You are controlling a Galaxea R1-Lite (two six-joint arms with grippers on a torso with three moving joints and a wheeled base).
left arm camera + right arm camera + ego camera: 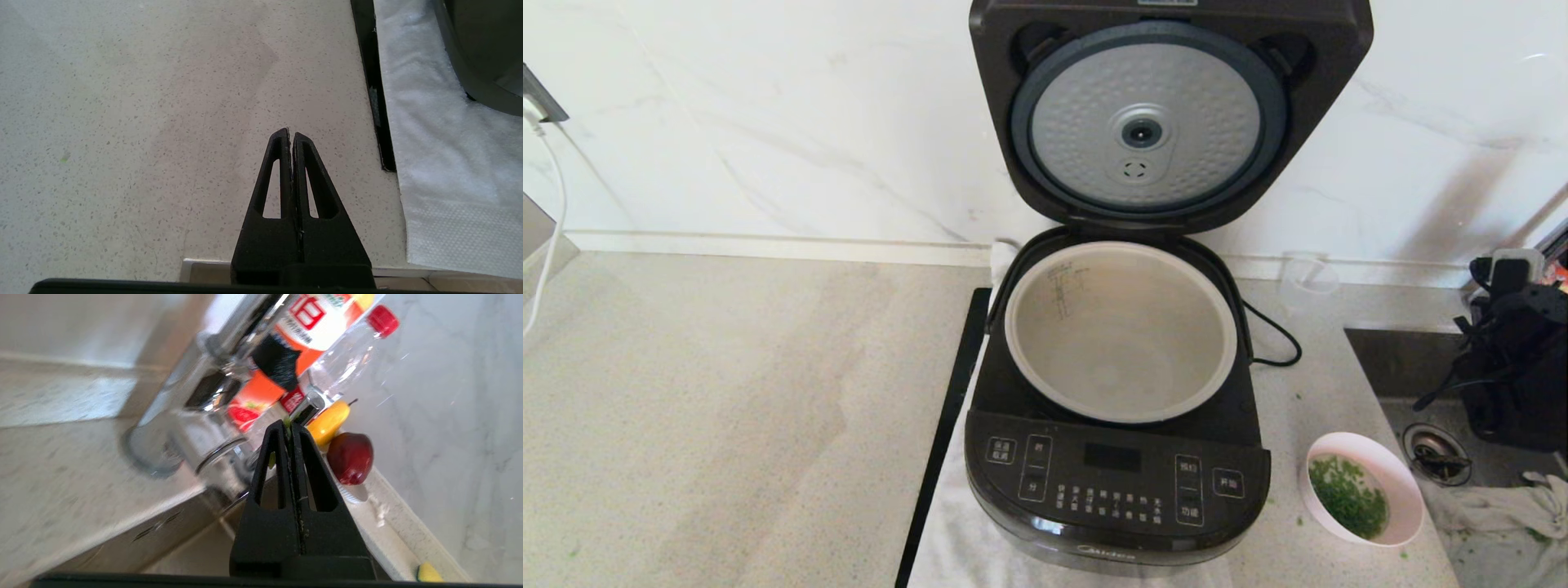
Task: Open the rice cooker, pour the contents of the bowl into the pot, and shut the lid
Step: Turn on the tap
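The black rice cooker (1117,482) stands on a white towel with its lid (1168,114) swung fully up, the dimpled silver plate facing me. The pale pot (1123,331) inside shows only its bare bottom and the measuring marks. The pink bowl (1368,487) sits on the counter to the cooker's right, holding chopped green bits (1347,494) in water. My right gripper (290,425) is shut, with a few green specks stuck at its tips, and points towards the tap beyond the sink; its arm (1515,359) shows at the right edge. My left gripper (290,132) is shut and hovers over bare counter left of the towel.
A black strip (947,425) runs along the towel's (441,143) left edge. A clear measuring cup (1308,282) and the power cord (1278,339) lie to the right of the cooker. The sink (1437,449) with a rag is at right. A tap (212,375), bottle (327,330) and toy fruit (350,457) stand by the wall.
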